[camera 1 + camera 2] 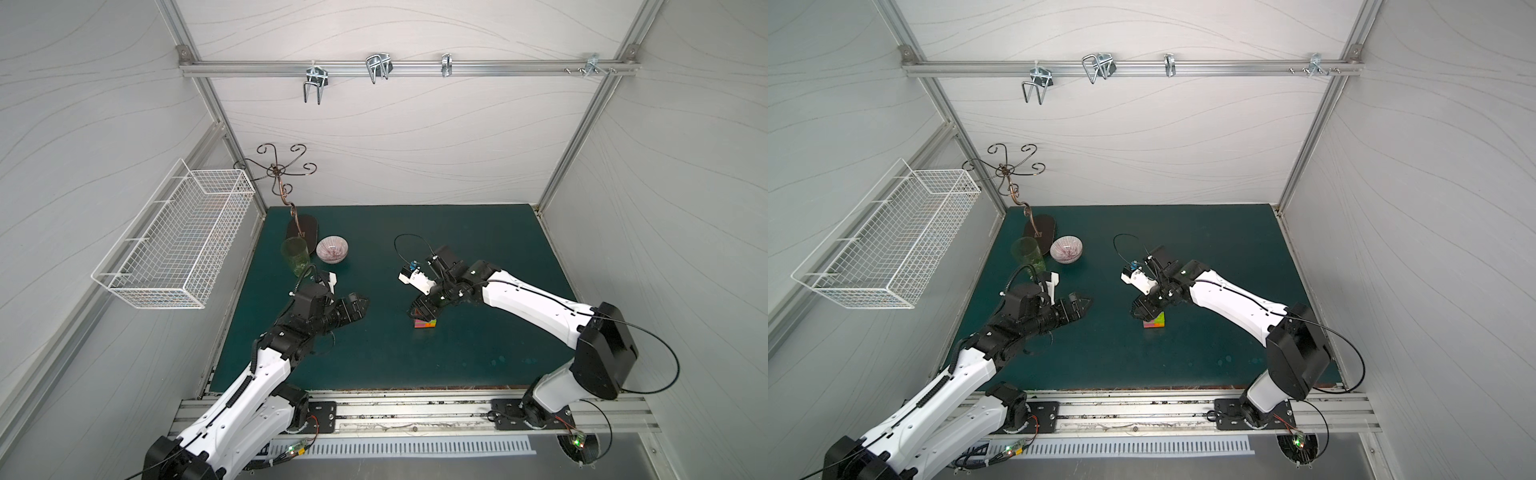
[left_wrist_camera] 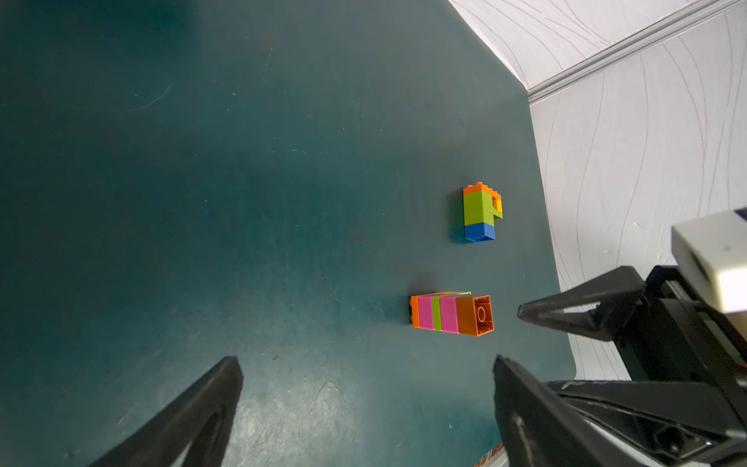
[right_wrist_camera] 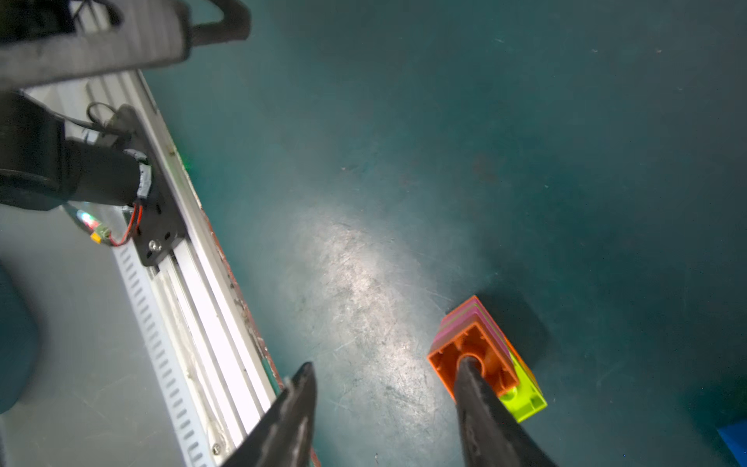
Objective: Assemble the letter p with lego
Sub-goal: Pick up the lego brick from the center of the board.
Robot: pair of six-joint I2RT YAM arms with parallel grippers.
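Left gripper (image 1: 362, 308) hovers empty with fingers spread wide; lego stack (image 1: 426, 324) lies on its side at 4 o'clock of mat (image 1: 457, 365) centre, second block (image 2: 479, 212) at its 3 o'clock; right gripper (image 3: 386, 364) holds nothing, fingers parted, one tip at the stack's hollow end, so closing could shove it askew.

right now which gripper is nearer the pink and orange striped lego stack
Right. The right gripper hangs over the striped lego stack, jaws open, one tip at its orange end. The left gripper, also open, sits apart from it across bare mat.
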